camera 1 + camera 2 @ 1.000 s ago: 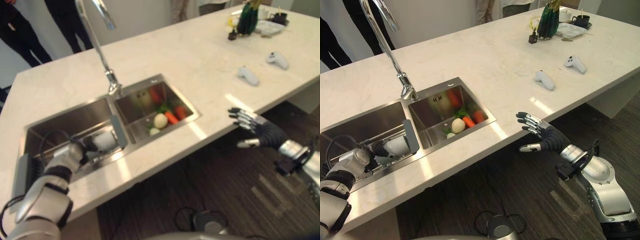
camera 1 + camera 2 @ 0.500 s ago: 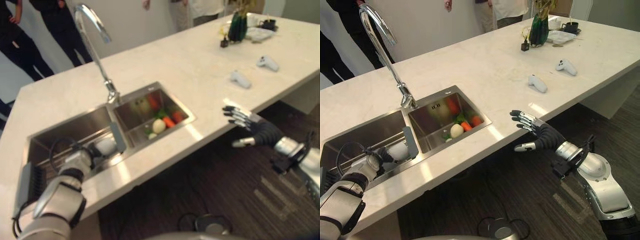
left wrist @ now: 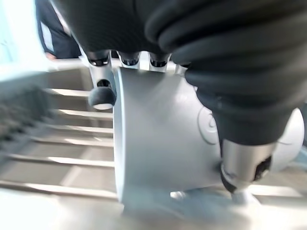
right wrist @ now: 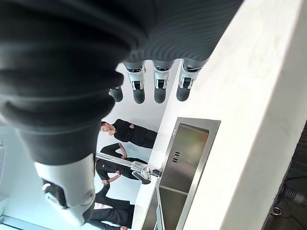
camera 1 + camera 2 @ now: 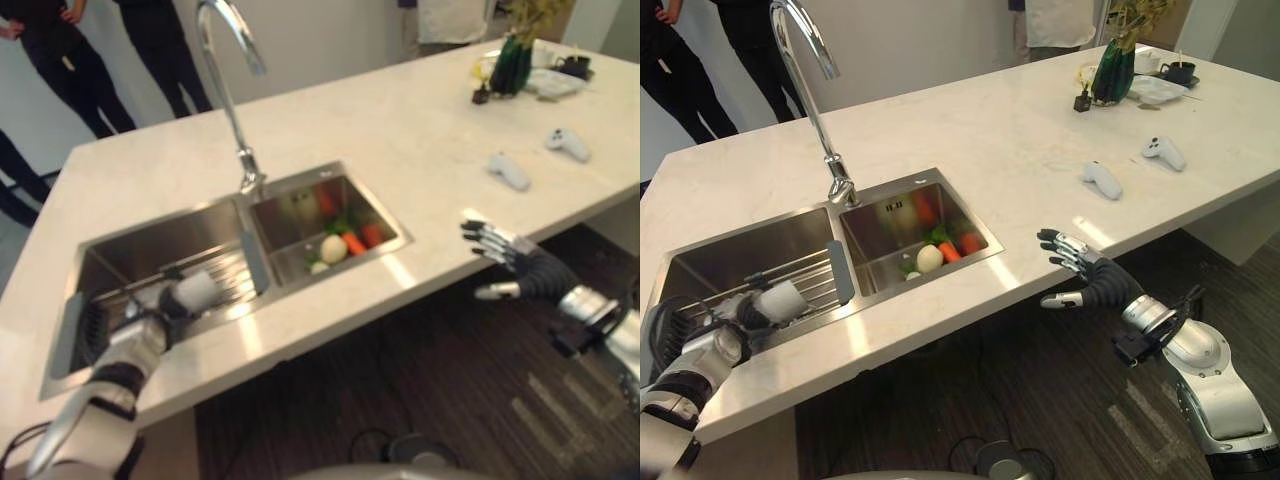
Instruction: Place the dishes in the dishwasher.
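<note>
A white cup [image 5: 196, 291] lies on its side in my left hand [image 5: 148, 322], just above the wire rack [image 5: 225, 283] in the sink's left basin [image 5: 170, 235]. In the left wrist view the fingers [image 3: 101, 94] and thumb curl round the cup [image 3: 158, 143]. My right hand [image 5: 1095, 283] hovers open off the counter's front edge, holding nothing; its straight fingers [image 4: 158, 86] show in the right wrist view.
The right basin [image 5: 890, 215] holds vegetables [image 5: 938, 254]. A tall faucet [image 5: 810, 60] rises behind the sink. Two white controllers [image 5: 1102, 179] lie on the counter [image 5: 970, 120], with a vase and dishes [image 5: 1140, 75] far right. People [image 5: 60, 50] stand beyond the counter.
The camera has shifted, so the whole scene sits further right. My left hand has closed on the cup over the rack. The right hand has barely moved.
</note>
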